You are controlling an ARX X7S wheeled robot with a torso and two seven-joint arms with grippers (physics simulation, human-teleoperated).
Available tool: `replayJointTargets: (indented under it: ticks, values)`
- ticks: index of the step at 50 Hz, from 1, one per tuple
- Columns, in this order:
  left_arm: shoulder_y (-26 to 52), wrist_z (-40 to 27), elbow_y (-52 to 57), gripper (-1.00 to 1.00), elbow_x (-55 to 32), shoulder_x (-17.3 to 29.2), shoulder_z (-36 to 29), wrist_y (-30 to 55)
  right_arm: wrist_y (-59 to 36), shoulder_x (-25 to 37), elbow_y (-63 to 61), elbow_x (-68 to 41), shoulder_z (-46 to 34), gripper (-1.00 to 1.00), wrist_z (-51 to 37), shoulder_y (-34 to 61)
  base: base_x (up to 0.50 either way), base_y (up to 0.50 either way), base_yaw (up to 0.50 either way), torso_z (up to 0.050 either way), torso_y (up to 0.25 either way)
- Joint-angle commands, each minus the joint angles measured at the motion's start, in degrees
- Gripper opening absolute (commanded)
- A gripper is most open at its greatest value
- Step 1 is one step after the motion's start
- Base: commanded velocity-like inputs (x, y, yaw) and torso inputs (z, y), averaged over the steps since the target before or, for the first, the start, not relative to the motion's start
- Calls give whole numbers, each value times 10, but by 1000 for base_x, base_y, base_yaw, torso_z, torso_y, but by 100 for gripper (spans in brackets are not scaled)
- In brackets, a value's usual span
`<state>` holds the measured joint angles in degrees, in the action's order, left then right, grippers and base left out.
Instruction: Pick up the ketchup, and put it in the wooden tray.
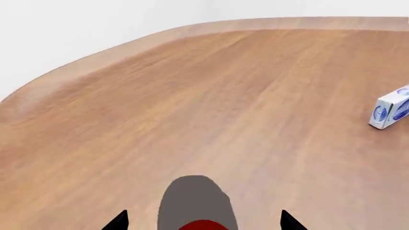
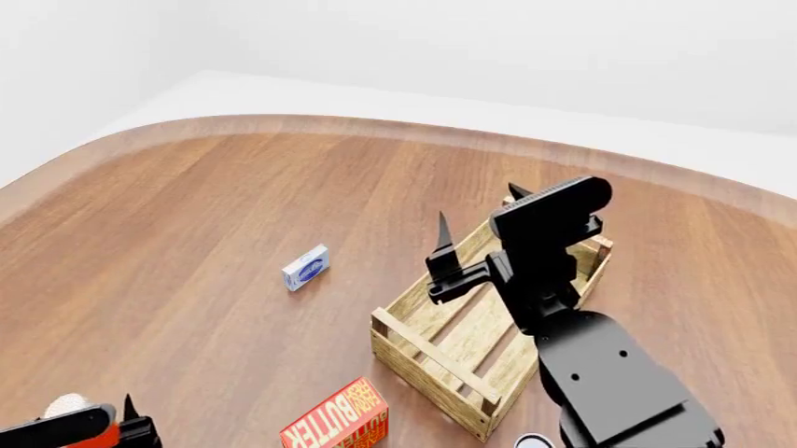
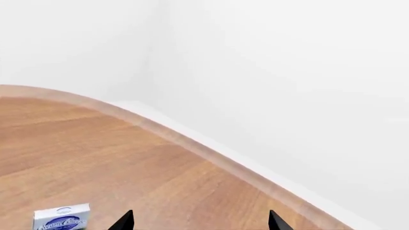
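Two claws in play. My left claw (image 1: pixel 201 221) sits low at the near-left corner of the head view (image 2: pixel 106 427), only partly in frame. In the left wrist view its two black fingertips (image 1: pixel 118 221) stand apart with a grey rounded shape between them and a bit of red under that at the frame edge. From the head view I see orange-red and a whitish cap right at that claw, so I read it as the ketchup (image 2: pixel 77 422) sitting in the left claw, near the table's front-left, well apart from the wooden tray (image 2: pixel 439 366). Actual contact I cannot tell; too cropped.

My right claw (image 2: pixel 480 222) is raised over the tray's far end, arm reaching up from lower right. Fingers spread wide, nothing between them; the right wrist view shows just the two tips (image 3: pixel 124 221) at the frame edge with bare wood and white wall beyond.

Tray lies angled on the table (image 2: pixel 224 224), right of centre, slatted bottom visible, nothing seen inside it. Small white-and-blue box (image 2: pixel 305 268) lies left of the tray, apart from it; same box shows in both wrist views. Red butter box (image 2: pixel 336 422) lies near the tray's near-left corner, just beside it.
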<state>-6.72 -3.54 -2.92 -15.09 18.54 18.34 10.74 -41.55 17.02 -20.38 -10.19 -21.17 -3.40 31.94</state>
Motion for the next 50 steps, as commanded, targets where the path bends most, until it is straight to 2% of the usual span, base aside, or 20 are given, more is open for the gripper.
replayJointTargets:
  ticks: [1, 15, 25, 26, 38, 50]
  values:
    - [27, -13, -67, 100, 19, -1, -12, -3, -4, 1, 3, 0, -3, 100, -2, 4, 0, 0, 0, 0, 0]
    - [98, -50, -174, 100, 41, 2, -16, 6, -12, 6, -10, -4, 0, 100, -7, -2, 0, 0, 0, 0, 0]
    - [149, -46, -261, 100, 41, 5, -22, 7, -16, 9, -17, -5, 3, 100, -12, -3, 0, 0, 0, 0, 0]
    - [153, -44, -267, -100, 40, 6, -23, 8, -16, 8, -17, -5, 2, 100, -13, -3, 0, 0, 0, 0, 0]
    - [156, -34, -263, -100, 28, 6, -21, 21, -14, 8, -16, -6, 3, 100, -17, -4, 0, 0, 0, 0, 0]
    - [143, -33, -143, -100, 8, 10, -19, 61, -15, 12, -26, -12, 13, 100, -20, -3, 0, 0, 0, 0, 0]
